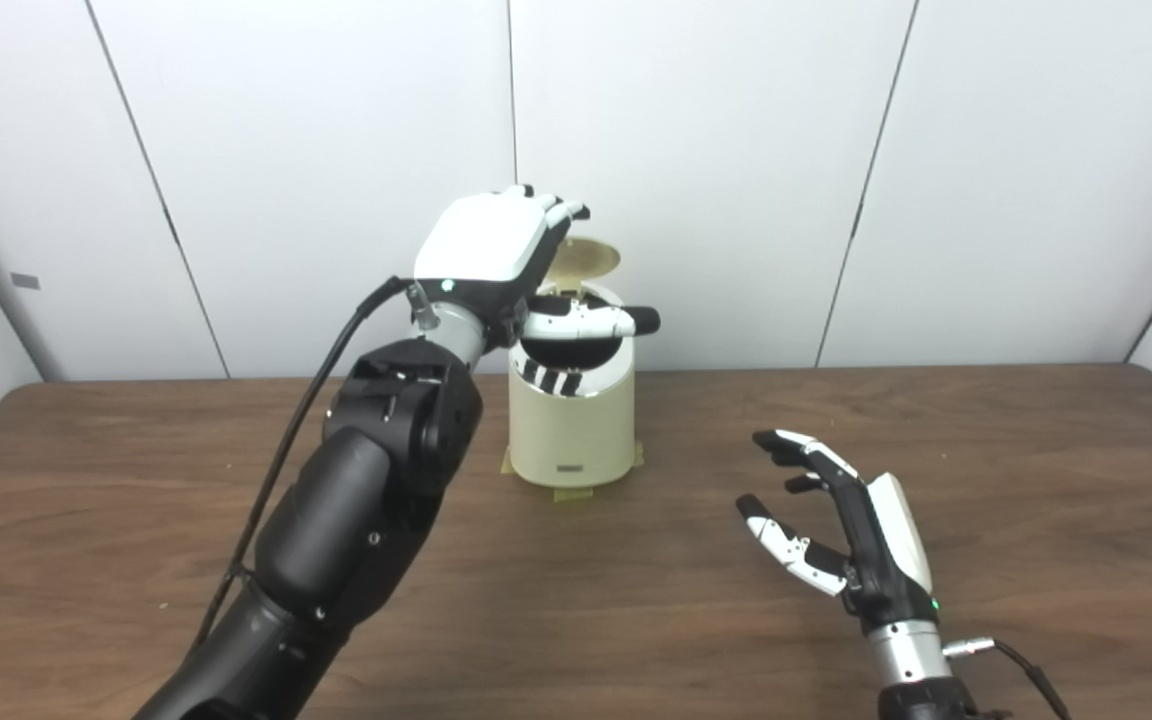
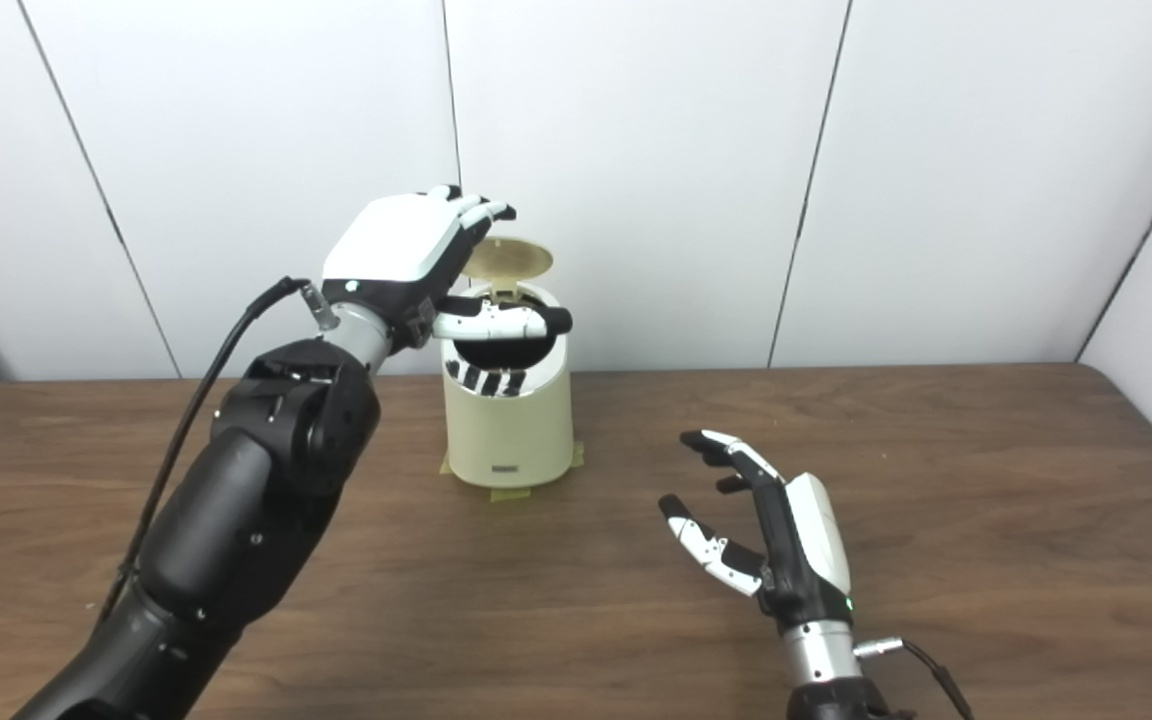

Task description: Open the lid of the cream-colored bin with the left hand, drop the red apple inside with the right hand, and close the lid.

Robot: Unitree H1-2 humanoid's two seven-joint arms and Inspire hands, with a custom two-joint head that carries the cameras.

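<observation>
A cream-colored bin point(image 1: 572, 430) stands at the back middle of the wooden table point(image 1: 986, 470). Its round lid point(image 1: 588, 258) is tipped up and back, leaving the dark mouth uncovered. My left hand point(image 1: 496, 250) hovers over the bin's left rim, palm down, fingers spread near the lid's edge and thumb point(image 1: 591, 321) stretched across the opening; it holds nothing. My right hand point(image 1: 841, 525) floats low over the table to the bin's right, nearer me, fingers spread and empty. No red apple shows in either view.
White wall panels point(image 1: 716, 150) close off the space behind the table. Tape tabs point(image 1: 573, 494) stick out under the bin's base. A black cable point(image 1: 286, 440) runs along my left forearm.
</observation>
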